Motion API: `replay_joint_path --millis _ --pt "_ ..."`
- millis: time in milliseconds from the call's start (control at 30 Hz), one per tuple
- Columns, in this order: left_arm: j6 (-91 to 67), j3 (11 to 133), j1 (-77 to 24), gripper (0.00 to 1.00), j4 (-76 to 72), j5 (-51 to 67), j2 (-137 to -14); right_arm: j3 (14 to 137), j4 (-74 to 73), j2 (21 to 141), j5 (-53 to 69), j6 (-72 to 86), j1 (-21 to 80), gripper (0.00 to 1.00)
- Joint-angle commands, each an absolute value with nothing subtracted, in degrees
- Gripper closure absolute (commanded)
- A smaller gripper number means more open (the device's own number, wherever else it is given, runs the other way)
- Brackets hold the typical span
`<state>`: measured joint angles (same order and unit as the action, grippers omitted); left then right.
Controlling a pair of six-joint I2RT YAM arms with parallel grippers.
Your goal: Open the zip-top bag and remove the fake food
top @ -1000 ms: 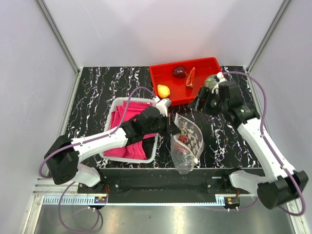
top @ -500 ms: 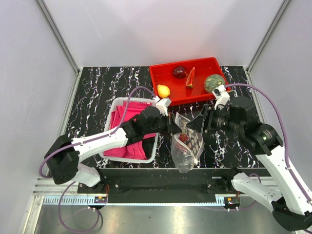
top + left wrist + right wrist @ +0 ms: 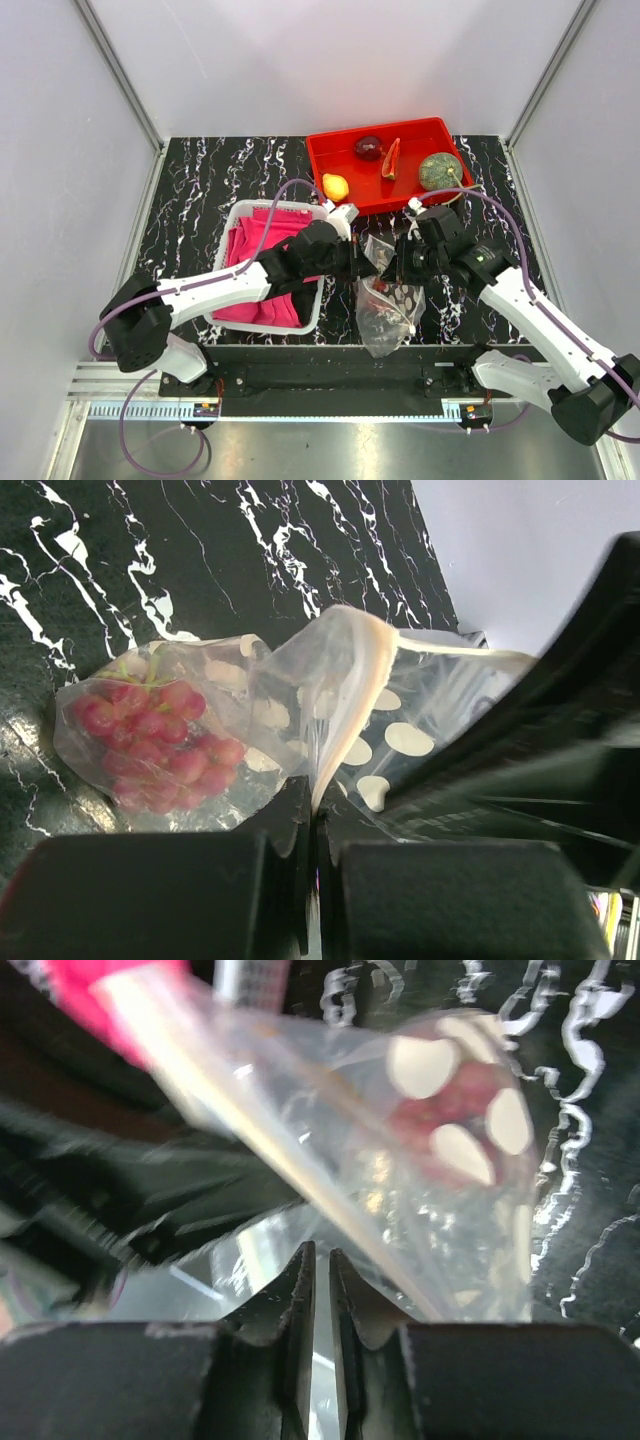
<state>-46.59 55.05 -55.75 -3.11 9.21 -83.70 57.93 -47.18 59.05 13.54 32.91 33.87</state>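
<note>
Black, white-veined bench [image 3: 200,180] between pale walls. At the back, a little right of centre, red tray [image 3: 313,150], with lemon [image 3: 335,187] in its near left corner, dark red round fruit [image 3: 369,147] and watermelon slice [image 3: 391,158] further in, green melon [image 3: 440,170] at the right end. Left of centre, white basket [image 3: 262,204] full of pink cloth [image 3: 262,240], partly under the left arm.

Zip-top bag [image 3: 385,315] near the middle of the bench, just right of the basket and close to the near edge. Clear, crinkled, dotted with pale rounds. Lower part down toward the bench, upper edge lifted between the two grippers. Inside, a bunch of purple-red grapes [image 3: 155,745], seen through the film in the left wrist view.

Left gripper [image 3: 312,825] in from the left. Jaws pressed together on a fold of the bag's upper edge, film rising straight out from between them.

Right gripper [image 3: 320,1260] in from the right, facing the left one, tips close to it. Jaws nearly together, only a thin slit between. Bag film right at the tips. Cannot tell whether any film is caught in that slit.
</note>
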Motion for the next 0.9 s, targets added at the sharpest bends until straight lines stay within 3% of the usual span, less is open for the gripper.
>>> replay_joint_path --millis 0,267,500,867 --pt "-47.11 58.53 -56.6 1.0 -5.62 6.42 -85.25 56.69 -43.6 60.03 6.95 36.9 34.98 0.81" --pt "-47.46 61.17 -58.36 1.0 -4.75 5.45 -87.45 56.24 -40.6 63.02 3.52 43.59 37.26 0.78" --pt "-47.29 61.35 -58.97 1.0 -3.34 2.99 -87.54 59.33 -40.52 58.2 5.01 49.39 38.85 0.7" --pt "-48.25 60.91 -59.33 1.0 -2.99 1.32 -87.01 55.37 -34.63 55.37 5.19 55.81 40.51 0.65"
